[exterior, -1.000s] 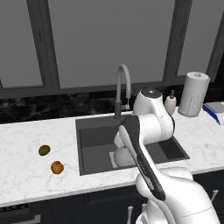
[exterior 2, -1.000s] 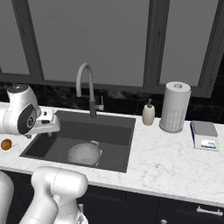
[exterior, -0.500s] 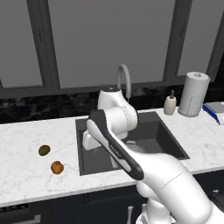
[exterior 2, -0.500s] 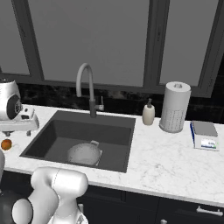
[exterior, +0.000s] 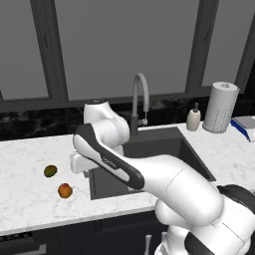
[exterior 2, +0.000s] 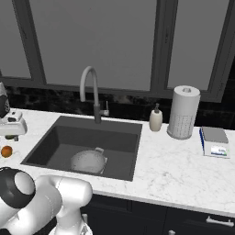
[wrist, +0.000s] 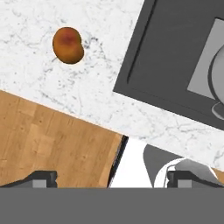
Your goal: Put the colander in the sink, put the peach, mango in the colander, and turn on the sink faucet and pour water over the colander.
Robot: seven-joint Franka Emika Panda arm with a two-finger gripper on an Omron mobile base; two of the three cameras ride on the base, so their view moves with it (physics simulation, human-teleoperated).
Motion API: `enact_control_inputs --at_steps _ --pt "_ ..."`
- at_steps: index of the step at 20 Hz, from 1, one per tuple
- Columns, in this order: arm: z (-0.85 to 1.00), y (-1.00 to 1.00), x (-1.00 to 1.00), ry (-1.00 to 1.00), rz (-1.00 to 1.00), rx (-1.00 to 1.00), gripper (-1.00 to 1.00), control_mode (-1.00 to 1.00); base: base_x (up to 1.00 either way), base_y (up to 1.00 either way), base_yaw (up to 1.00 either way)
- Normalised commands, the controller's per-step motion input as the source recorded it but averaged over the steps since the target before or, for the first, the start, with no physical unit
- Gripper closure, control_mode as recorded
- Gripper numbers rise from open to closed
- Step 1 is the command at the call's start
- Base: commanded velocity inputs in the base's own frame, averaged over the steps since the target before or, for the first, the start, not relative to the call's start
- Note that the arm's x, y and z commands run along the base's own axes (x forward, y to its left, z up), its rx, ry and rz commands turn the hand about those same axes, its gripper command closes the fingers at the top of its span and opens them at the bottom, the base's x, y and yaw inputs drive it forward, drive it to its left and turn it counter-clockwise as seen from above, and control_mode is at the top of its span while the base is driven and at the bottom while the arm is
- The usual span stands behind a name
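Observation:
The white-grey colander [exterior 2: 88, 161] sits on the floor of the dark sink [exterior 2: 50, 142]; its rim also shows in the hand view as the colander [wrist: 217, 74]. On the marble counter left of the sink [exterior: 164, 149] lie the olive-green mango [exterior: 50, 171] and, nearer the front edge, the orange-red peach [exterior: 64, 190]. My gripper [exterior: 79, 167] hangs over the counter between the basin's left rim and the fruits, open and holding nothing. In the hand view the peach [wrist: 68, 45] lies well ahead of the gripper [wrist: 114, 179]. The grey gooseneck faucet [exterior: 141, 99] stands behind the basin.
A soap bottle [exterior 2: 156, 120], a paper towel roll [exterior 2: 183, 112] and a flat blue-white box [exterior 2: 215, 142] stand on the counter right of the sink. Dark windows back the counter. Wooden floor [wrist: 48, 140] shows past the counter's front edge.
The arm has swung left from over the sink to above the counter beside the fruits. The jaws stayed open. The colander has not moved.

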Motion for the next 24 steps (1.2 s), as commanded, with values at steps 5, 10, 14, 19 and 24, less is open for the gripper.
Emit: enact_control_inputs --at_steps 5,10,14,19,24 --pt "-0.24 0.27 -0.05 0.0 0.06 0.0 -1.0 -1.0 0.0 0.0 0.0" --pt "-0.28 0.44 0.0 0.0 0.02 0.0 -1.0 -1.0 0.0 0.0 0.0" --pt "-0.19 0.42 0.04 0.0 0.01 0.0 -1.0 -1.0 0.0 0.0 0.0" --pt "-0.11 0.28 0.15 0.0 0.0 0.0 -1.0 -1.0 0.0 0.0 0.0" --pt "-0.05 0.2 0.34 0.01 0.0 0.0 -1.0 -1.0 0.0 0.0 0.0"
